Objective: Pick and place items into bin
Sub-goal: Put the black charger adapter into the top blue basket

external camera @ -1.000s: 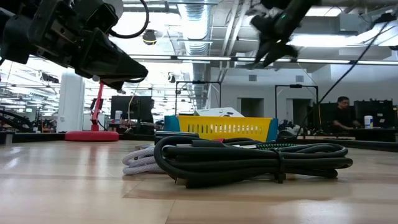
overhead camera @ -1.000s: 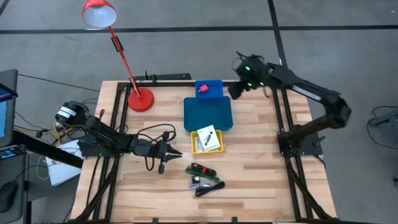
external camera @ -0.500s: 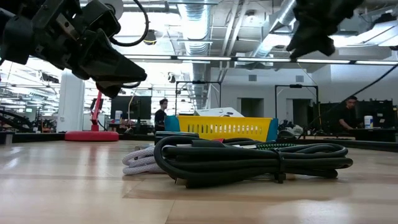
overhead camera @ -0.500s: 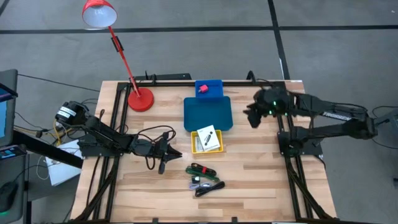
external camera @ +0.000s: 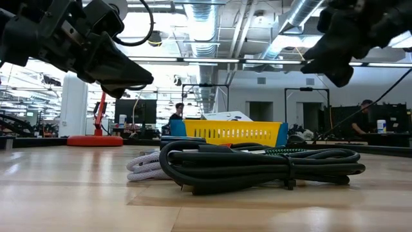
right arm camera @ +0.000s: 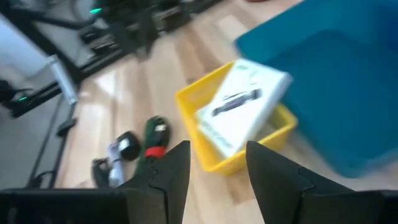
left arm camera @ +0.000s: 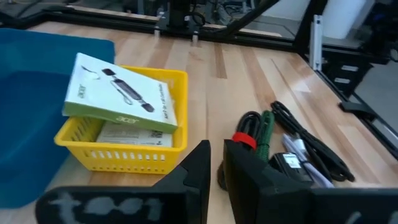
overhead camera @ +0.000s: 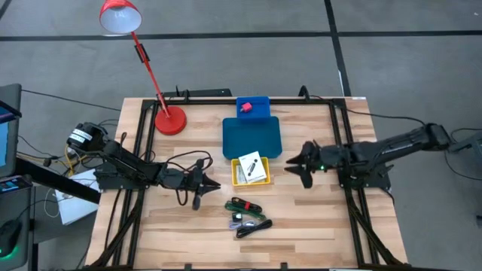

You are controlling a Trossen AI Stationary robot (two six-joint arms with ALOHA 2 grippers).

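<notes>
1. Nearest the table's front edge, a small heap of items [overhead camera: 246,216] is seen: a coiled black cable [external camera: 257,164], a green cable, another black cable [left arm camera: 266,126] with a red band, and a pale cord beside them. All of it lies on the wooden table [overhead camera: 316,226], outside any container.

2. A little farther back, the left gripper [overhead camera: 214,183] is held above the table, left of the heap; its jaws stand narrowly parted with nothing between them.

3. At about the same depth, the right gripper [overhead camera: 299,164] hangs to the right of the yellow basket [overhead camera: 239,180]; its jaws are partly open and empty.

4. The yellow basket sits between the two grippers, with a white printed box [left arm camera: 119,92] lying tilted across its rim — not fully seated inside.

5. Behind the basket a large blue bin [overhead camera: 251,137] is seen, and farther still a small blue box [overhead camera: 253,106] holding a pink-red piece [overhead camera: 245,107].

6. At the far left a red desk lamp [overhead camera: 170,119] stands.

7. Risks, as judged:
   - the tilted box could be knocked off if the basket is brushed by either gripper;
   - the cable's loops could drag neighbouring items along when lifted;
   - both arms could crowd each other — the heap lies between them.
</notes>
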